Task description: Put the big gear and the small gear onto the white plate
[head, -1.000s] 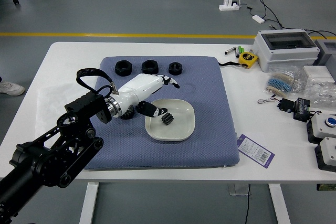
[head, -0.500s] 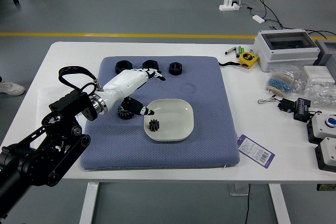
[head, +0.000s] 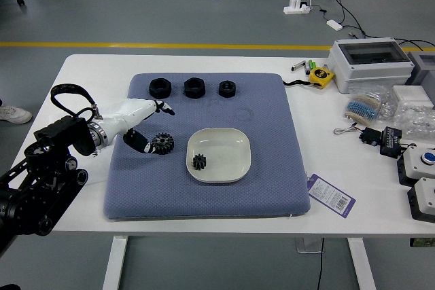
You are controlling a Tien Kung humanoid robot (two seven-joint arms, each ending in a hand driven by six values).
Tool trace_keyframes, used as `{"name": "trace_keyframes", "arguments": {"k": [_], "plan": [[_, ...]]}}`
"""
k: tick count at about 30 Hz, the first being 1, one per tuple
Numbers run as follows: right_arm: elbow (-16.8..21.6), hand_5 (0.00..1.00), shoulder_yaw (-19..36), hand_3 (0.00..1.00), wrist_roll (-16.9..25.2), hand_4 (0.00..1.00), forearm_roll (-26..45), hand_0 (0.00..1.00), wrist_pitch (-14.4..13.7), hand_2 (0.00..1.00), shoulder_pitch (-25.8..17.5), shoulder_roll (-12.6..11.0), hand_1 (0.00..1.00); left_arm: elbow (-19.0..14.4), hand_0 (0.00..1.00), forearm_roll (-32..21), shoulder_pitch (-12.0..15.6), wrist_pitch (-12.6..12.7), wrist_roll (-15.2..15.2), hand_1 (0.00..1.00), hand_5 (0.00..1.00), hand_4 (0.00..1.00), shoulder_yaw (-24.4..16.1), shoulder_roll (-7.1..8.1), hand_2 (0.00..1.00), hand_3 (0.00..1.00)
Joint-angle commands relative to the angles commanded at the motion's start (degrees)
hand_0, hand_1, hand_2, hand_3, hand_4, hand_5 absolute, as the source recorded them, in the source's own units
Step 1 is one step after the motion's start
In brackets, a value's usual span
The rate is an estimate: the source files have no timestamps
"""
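Observation:
The small black gear (head: pixel 199 161) lies on the left part of the white plate (head: pixel 234 157). To the plate's left, on the blue mat, is the big black gear (head: pixel 162 143). My left hand (head: pixel 155 125) hovers at the mat's left side with thumb and fingers spread and nothing held. Its thumb tip is close beside the big gear's left edge; whether they touch cannot be told.
Three black round parts stand in a row at the mat's (head: pixel 272 188) back, the nearest to my hand being the left one (head: pixel 160 88). A yellow tape measure (head: pixel 321 77), a grey-white box (head: pixel 370 62) and a label card (head: pixel 331 195) lie to the right.
My left hand has drawn back leftward from the plate, uncovering the big gear. The small gear shifted left on the plate early on and now lies still, with the hand away from it.

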Motion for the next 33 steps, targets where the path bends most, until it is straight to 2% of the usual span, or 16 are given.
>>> {"name": "trace_keyframes", "arguments": {"k": [6, 11, 13, 14, 19, 20, 25, 26, 33], "plan": [[0.06, 0.724, -0.08, 0.593, 0.07, 0.854, 0.28, 0.642, -0.13, 0.729, 0.09, -0.02, 0.641, 2.06, 0.74, 0.03, -0.85, -1.08, 0.2, 0.773, 0.029, 0.995, 0.96, -1.22, 0.819, 0.758], [0.08, 0.721, 0.01, 0.593, 0.02, 0.853, 0.03, 0.642, -0.17, 0.729, 0.26, -0.05, 0.64, 4.02, 0.736, -0.33, -2.13, -1.01, 0.03, 0.769, 0.014, 0.979, 2.66, -1.96, 0.818, 0.742], [0.08, 0.721, 0.1, 0.593, -0.04, 0.853, -0.21, 0.642, -0.17, 0.729, 0.32, -0.08, 0.64, 4.88, 0.736, -0.31, -2.69, -1.04, 0.01, 0.769, 0.014, 0.979, 3.26, -2.09, 0.818, 0.742], [0.09, 0.719, 0.13, 0.592, -0.06, 0.851, -0.28, 0.642, -0.18, 0.729, 0.34, -0.09, 0.64, 5.18, 0.727, -0.27, -2.88, -1.07, 0.02, 0.728, 0.002, 0.936, 3.46, -2.12, 0.781, 0.676], [0.12, 0.719, 0.12, 0.592, -0.03, 0.851, -0.2, 0.642, -0.16, 0.729, 0.4, -0.14, 0.64, 6.97, 0.727, -0.52, -3.89, -1.28, 0.09, 0.728, 0.002, 0.936, 4.52, -2.21, 0.781, 0.676], [0.12, 0.715, 0.11, 0.592, -0.02, 0.849, -0.18, 0.642, -0.17, 0.729, 0.41, -0.15, 0.64, 7.28, 0.708, -0.63, -4.02, -1.31, 0.15, 0.691, 0.002, 0.822, 4.58, -2.24, 0.748, 0.571], [0.12, 0.715, 0.04, 0.592, 0.04, 0.849, -0.02, 0.642, -0.17, 0.729, 0.46, -0.16, 0.64, 8.76, 0.708, -0.81, -4.58, -1.28, 0.3, 0.691, 0.002, 0.822, 4.68, -2.43, 0.748, 0.571], [0.12, 0.715, 0.04, 0.591, 0.05, 0.849, -0.03, 0.642, -0.16, 0.729, 0.47, -0.18, 0.64, 9.14, 0.703, -0.74, -4.75, -1.27, 0.32, 0.674, 0.002, 0.732, 4.7, -2.46, 0.731, 0.548], [0.14, 0.715, 0.02, 0.591, 0.07, 0.849, -0.07, 0.642, -0.11, 0.729, 0.61, -0.25, 0.639, 11.82, 0.712, 0.25, -6.02, -1.65, 0.77, 0.671, 0.002, 0.719, 5.37, -2.53, 0.727, 0.537]]}}
